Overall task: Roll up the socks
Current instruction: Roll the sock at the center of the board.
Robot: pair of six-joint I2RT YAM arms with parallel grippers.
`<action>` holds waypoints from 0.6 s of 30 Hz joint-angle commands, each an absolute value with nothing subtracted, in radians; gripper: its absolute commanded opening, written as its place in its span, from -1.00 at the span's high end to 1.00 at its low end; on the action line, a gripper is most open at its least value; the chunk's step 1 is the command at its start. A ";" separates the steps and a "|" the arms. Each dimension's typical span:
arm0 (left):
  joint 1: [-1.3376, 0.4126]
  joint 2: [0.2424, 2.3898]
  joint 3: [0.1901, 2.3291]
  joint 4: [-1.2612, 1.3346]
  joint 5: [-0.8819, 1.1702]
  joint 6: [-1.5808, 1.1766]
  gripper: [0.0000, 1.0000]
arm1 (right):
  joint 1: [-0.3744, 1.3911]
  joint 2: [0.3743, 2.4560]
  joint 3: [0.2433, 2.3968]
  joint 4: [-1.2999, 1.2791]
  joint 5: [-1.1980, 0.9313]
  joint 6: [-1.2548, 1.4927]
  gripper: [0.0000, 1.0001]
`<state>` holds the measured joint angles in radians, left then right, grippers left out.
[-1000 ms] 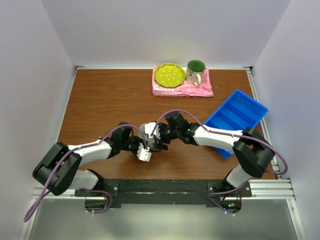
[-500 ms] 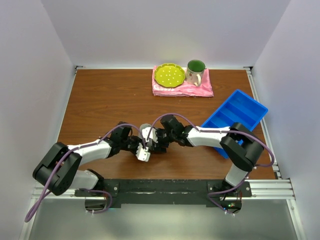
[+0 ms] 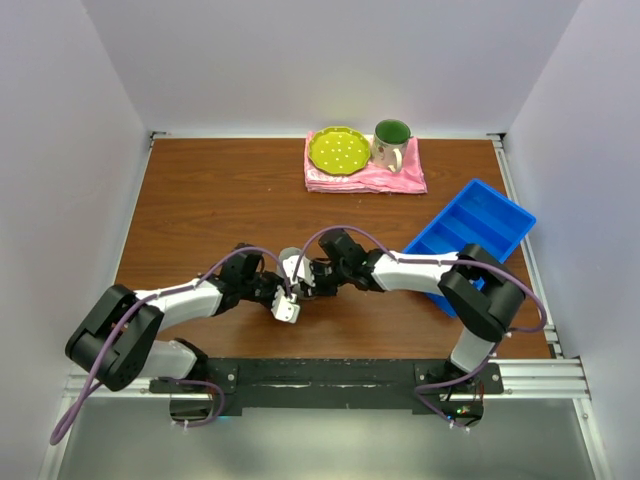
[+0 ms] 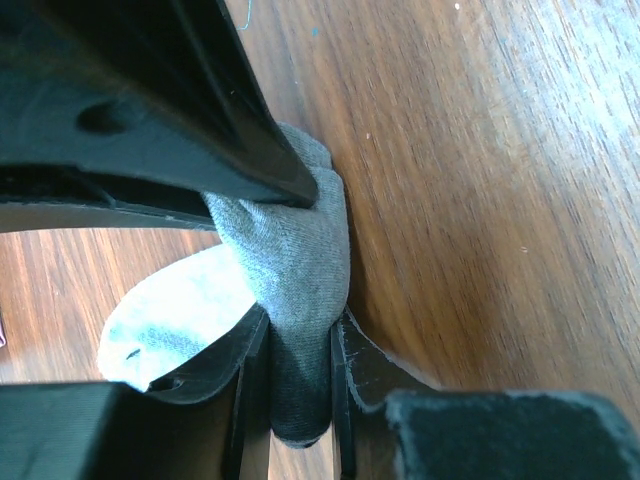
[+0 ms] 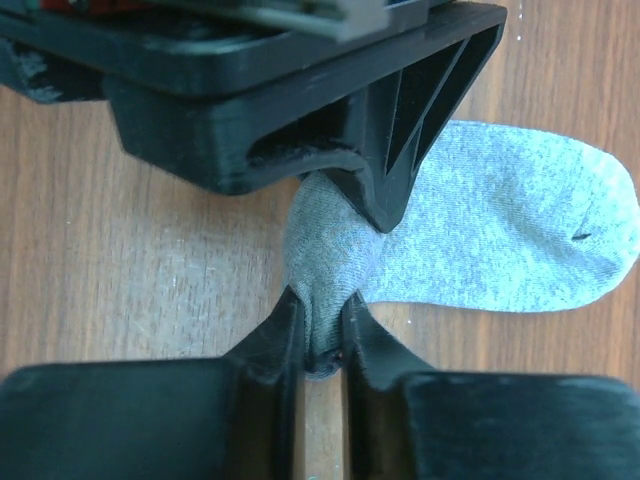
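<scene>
A grey sock [image 3: 289,306] lies on the wooden table [image 3: 200,210] near the front middle, bunched between both grippers. My left gripper [image 3: 282,293] comes from the left and my right gripper [image 3: 306,286] from the right, tips almost touching. In the left wrist view the left gripper [image 4: 298,340] is shut on a dark fold of the sock [image 4: 300,250]. In the right wrist view the right gripper [image 5: 322,330] is shut on the bunched end of the sock [image 5: 500,230], whose pale toe spreads flat to the right. No stripes or cuff band show.
At the back lies a pink cloth [image 3: 405,181] with a green plate [image 3: 337,150] and a green-lined mug [image 3: 391,143] on it. A blue compartment tray [image 3: 472,238] sits at the right, just behind the right arm.
The right gripper has come down a little and closed its jaws on the sock. The left gripper has kept its hold and place.
</scene>
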<state>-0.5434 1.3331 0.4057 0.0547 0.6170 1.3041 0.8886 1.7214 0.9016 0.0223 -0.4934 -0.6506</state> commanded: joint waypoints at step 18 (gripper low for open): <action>-0.538 1.272 0.299 0.107 0.505 1.402 -0.29 | 0.899 1.933 1.184 -0.264 -0.704 -0.578 1.00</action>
<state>-0.5339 1.2552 0.3405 0.1345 0.5426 1.3670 0.8707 1.8652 1.1252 -0.2020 -0.6277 -0.6231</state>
